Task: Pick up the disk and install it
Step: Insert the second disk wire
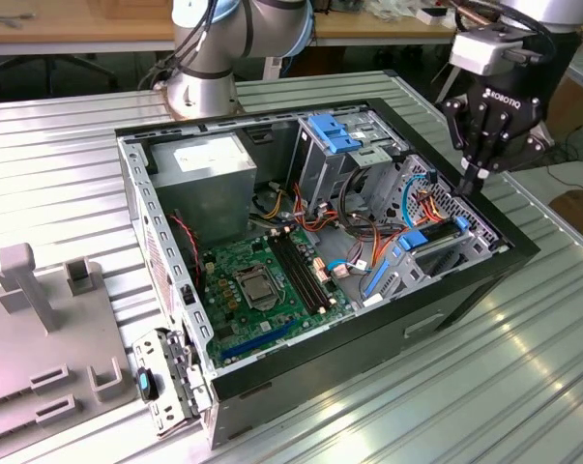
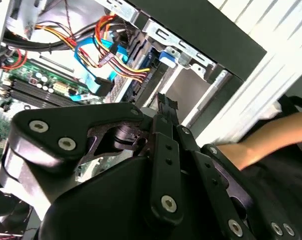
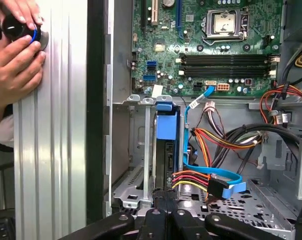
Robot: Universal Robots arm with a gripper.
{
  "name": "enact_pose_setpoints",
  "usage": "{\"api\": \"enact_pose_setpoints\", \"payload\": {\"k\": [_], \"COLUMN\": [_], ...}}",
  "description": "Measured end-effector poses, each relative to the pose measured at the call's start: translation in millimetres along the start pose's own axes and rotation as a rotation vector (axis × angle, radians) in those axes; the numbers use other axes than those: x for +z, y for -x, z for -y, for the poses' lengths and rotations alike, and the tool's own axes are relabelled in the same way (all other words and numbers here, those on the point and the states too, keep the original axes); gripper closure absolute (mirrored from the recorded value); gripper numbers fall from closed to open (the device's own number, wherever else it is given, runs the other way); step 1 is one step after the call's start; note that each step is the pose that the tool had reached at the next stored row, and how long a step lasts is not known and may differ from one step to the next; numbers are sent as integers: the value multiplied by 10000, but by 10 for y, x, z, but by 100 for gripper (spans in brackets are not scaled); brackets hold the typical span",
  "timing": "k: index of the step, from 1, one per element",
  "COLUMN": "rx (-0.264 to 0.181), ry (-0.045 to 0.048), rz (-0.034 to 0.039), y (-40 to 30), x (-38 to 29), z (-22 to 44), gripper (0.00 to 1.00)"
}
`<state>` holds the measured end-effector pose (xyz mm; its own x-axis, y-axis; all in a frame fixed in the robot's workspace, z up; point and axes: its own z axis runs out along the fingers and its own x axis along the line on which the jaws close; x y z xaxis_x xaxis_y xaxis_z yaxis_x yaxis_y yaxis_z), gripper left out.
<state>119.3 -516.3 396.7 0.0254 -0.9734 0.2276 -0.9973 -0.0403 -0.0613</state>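
Black robot jaws [image 1: 472, 181] hang pressed together, holding nothing, over the open computer case [image 1: 272, 387] on the desk [image 1: 523, 387]. Directly below their tips, the disk [image 3: 167, 150] stands on edge in its drive bay, its long axis running away from the jaws toward the motherboard [image 3: 216, 45].

In the first wrist view you see the open computer case [image 3: 98, 125] lying on a ribbed metal table [image 3: 50, 150]. The green motherboard [image 3: 191, 45] carries the CPU socket [image 3: 223, 22] and black memory slots [image 3: 226, 62]. Beside the board stands a metal drive cage [image 3: 140, 165], and the disk [image 3: 167, 145] sits upright in it, with its blue frame tab near the cage's rim. A flat blue cable [image 3: 211, 175] and a bundle of red, yellow and orange wires [image 3: 216, 140] run just beside the disk. The gripper [image 3: 163, 200] has its black fingers [image 3: 156, 220] close together, near the disk's edge. A person's hands [image 3: 15, 55] hold a small black round object [image 3: 14, 27] on the table.
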Motion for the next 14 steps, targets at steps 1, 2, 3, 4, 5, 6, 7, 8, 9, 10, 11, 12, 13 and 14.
{"api": "enact_pose_setpoints", "payload": {"k": [1, 2, 3, 4, 5, 6, 7, 8, 9, 10, 11, 12, 13, 14], "rx": [-26, -35, -36, -38, -33, -26, -10, 26, 69, 109, 127, 136, 141, 157], "ry": [7, 10, 9, 12, 36, 59, 90, 134, 199, 280, 334, 397, 563, 837], "rz": [-314, -417, -417, -417, -419, -419, -418, -420, -422, -421, -422, -422, -418, -414], "y": [50, 104, 121, 138, 156, 163, 171, 181, 188, 196, 203, 212, 221, 233], "x": [-11, -23, -27, -31, -36, -38, -39, -41, -44, -44, -46, -48, -48, -49], "z": [2, 4, 5, 6, 6, 6, 7, 7, 8, 8, 8, 9, 9, 9], "gripper": [89, 89, 89, 89, 89, 89, 89, 89, 89, 89, 89, 89, 89, 89]}}
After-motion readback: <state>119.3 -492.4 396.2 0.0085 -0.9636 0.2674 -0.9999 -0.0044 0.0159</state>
